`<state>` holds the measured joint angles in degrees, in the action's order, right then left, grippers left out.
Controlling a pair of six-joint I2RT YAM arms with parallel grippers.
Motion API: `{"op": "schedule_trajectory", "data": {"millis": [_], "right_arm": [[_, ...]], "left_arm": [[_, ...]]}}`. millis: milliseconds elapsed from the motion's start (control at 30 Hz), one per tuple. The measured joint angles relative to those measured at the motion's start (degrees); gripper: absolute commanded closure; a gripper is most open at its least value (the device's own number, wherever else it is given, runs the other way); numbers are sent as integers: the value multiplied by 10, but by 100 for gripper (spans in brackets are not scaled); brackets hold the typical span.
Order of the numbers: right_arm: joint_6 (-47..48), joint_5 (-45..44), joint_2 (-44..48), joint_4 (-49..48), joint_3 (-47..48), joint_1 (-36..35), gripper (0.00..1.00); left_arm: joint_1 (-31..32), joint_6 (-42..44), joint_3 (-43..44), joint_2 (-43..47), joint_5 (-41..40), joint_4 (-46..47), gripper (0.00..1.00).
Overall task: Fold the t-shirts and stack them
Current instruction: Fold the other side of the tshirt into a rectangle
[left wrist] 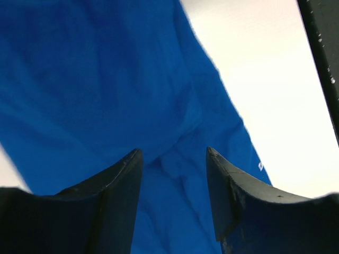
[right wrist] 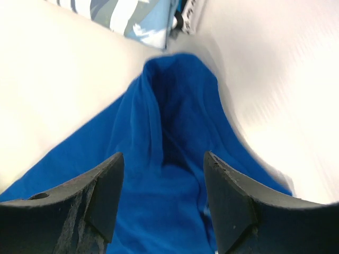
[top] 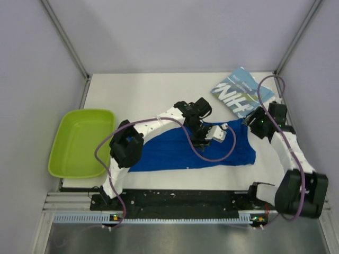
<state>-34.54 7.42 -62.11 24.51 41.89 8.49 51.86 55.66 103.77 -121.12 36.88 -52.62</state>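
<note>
The royal blue t-shirt [top: 180,153] lies in a long flat band across the near half of the table. My left gripper [top: 205,136] hovers over its middle. In the left wrist view the left gripper [left wrist: 175,156] is open, with wrinkled blue cloth [left wrist: 106,79] beneath the gap and nothing pinched. My right gripper [top: 255,125] is at the shirt's far right corner. Seen from the right wrist, the right gripper [right wrist: 164,159] is also open above a raised fold of the blue shirt [right wrist: 175,106]. The teal-blue t-shirt [top: 241,92] with white lettering lies folded at the back right, its edge [right wrist: 122,16] showing beyond the blue one.
A lime-green tub [top: 79,140] stands at the table's left edge. Grey walls close in the back and both sides. A metal rail [top: 175,203] with the arm bases runs along the near edge. Purple cables loop over both arms.
</note>
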Motion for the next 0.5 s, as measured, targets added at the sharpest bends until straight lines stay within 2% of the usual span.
{"op": "schedule_trajectory", "data": {"millis": [100, 233, 300, 433, 500], "right_arm": [[21, 24, -144, -40, 61, 0, 43], [31, 61, -251, -78, 97, 0, 51], [34, 81, -286, -91, 106, 0, 62], [38, 124, -337, -117, 116, 0, 96], [38, 136, -355, -127, 118, 0, 100]], "left_arm": [[-33, -23, -35, 52, -28, 13, 45], [-117, -68, -106, 118, -85, 41, 47], [-162, -91, -135, 131, -118, 56, 48], [-242, -129, -216, 135, -181, 98, 49], [-269, -143, -257, 135, -207, 107, 50]]}}
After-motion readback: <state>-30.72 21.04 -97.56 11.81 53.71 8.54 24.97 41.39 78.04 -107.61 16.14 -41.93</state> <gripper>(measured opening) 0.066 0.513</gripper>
